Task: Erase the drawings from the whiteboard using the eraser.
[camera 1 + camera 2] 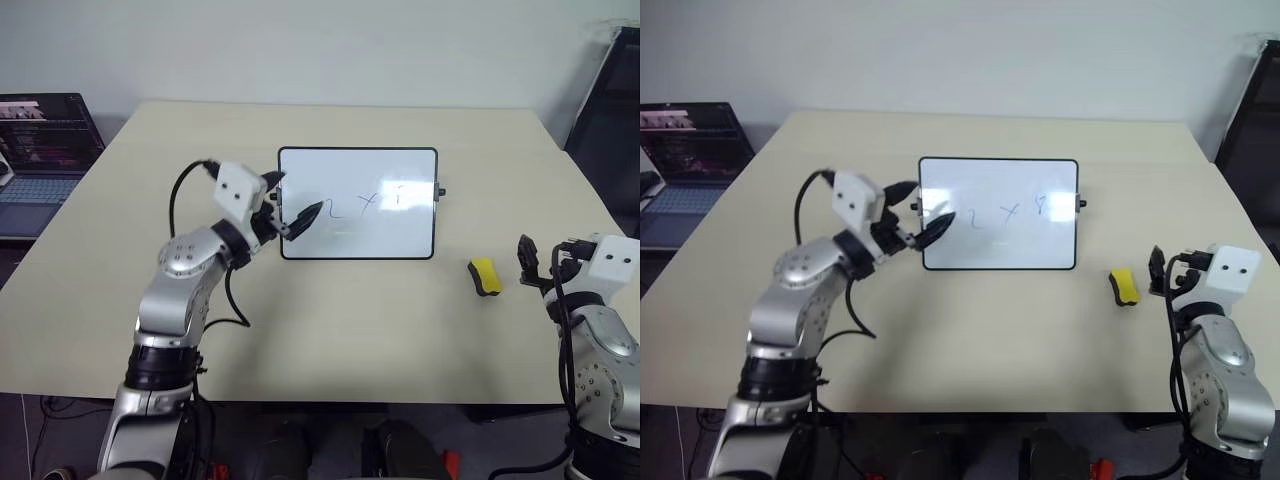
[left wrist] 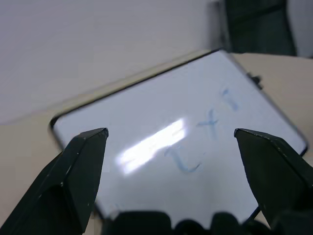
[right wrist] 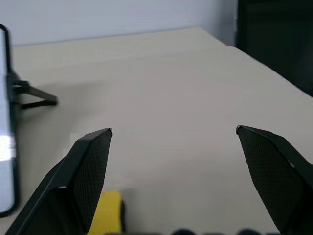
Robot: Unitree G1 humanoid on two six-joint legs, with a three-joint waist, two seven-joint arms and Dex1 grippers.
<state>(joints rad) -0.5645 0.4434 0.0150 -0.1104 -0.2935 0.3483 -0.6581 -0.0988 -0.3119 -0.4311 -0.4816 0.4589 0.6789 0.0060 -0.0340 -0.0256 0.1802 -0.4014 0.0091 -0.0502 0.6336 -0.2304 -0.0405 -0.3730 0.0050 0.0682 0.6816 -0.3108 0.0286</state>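
**Eraser lying free beside the board, both grippers unloaded**

The eraser (image 1: 484,277) is seen lying flat on the beige table (image 1: 330,330), to the right of the whiteboard (image 1: 358,204) and a little nearer the robot than the board's lower right corner. It is kept apart from the board by a strip of bare tabletop. Its long axis is set roughly front to back, running away from the robot, with the far end turned slightly towards the board. It is a small oblong block with a bright yellow top, and a dark layer is visible along its lower edge.

The whiteboard is propped up, tilted back, with its long side running left to right across the table. A glossy white face is framed in thin black, with rounded corners and a small black knob on the right side. The drawings (image 1: 368,202), faint thin blue marks, are spread across the middle and right of the face.

The left gripper (image 1: 300,221) is held at the board's left part, pointing towards the marks, with its jaws spread wide and nothing between them. The right gripper (image 1: 540,262) is held just to the right of the eraser, jaws fully apart and gripping nothing.

A laptop (image 1: 40,160) is placed off the table's left edge.
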